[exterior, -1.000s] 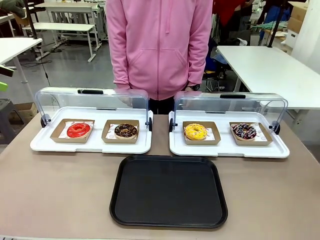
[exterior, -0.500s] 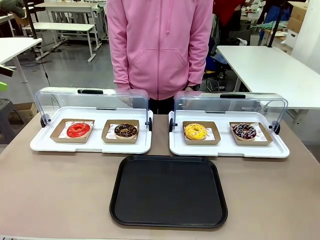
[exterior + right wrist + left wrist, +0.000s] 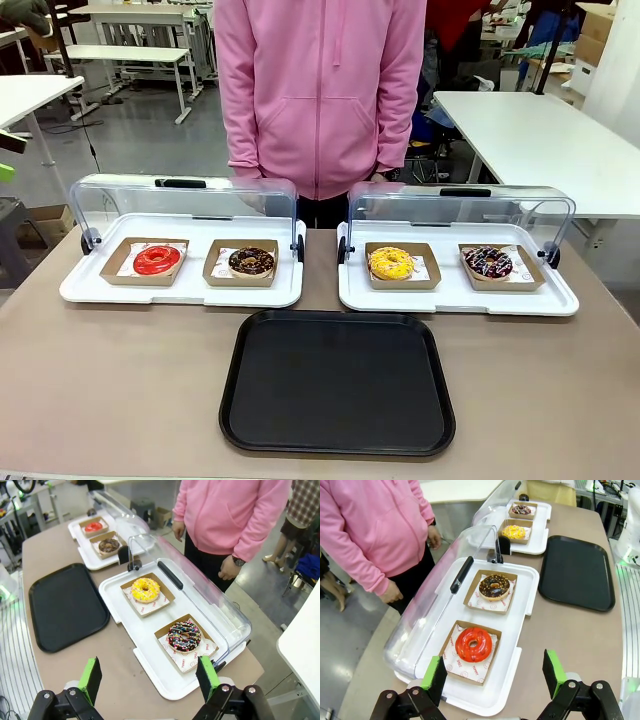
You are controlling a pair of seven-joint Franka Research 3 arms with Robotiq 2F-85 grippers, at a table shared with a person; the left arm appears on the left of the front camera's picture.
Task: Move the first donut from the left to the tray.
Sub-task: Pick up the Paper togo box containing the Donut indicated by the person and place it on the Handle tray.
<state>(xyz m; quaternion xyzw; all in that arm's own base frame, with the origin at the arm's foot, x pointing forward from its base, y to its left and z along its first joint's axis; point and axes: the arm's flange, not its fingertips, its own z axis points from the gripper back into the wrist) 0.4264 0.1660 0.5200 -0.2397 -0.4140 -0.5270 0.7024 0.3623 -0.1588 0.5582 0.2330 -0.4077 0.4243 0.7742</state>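
Left gripper (image 3: pixel 493 675) hangs spread wide and empty beyond the left end of the left white display tray (image 3: pixel 525 595). The right gripper (image 3: pixel 149 677) gapes empty too. The red glazed donut (image 3: pixel 473 644) sits on that display tray, apart from the black tray (image 3: pixel 340 385). Nothing has shifted since a second ago.

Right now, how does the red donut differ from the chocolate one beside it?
The red donut is plain glossy red; the chocolate donut is dark brown with lighter flecks. The red donut sits at the left end of the white display tray, the chocolate donut at its right end. Both are rings lying flat in brown cardboard holders.
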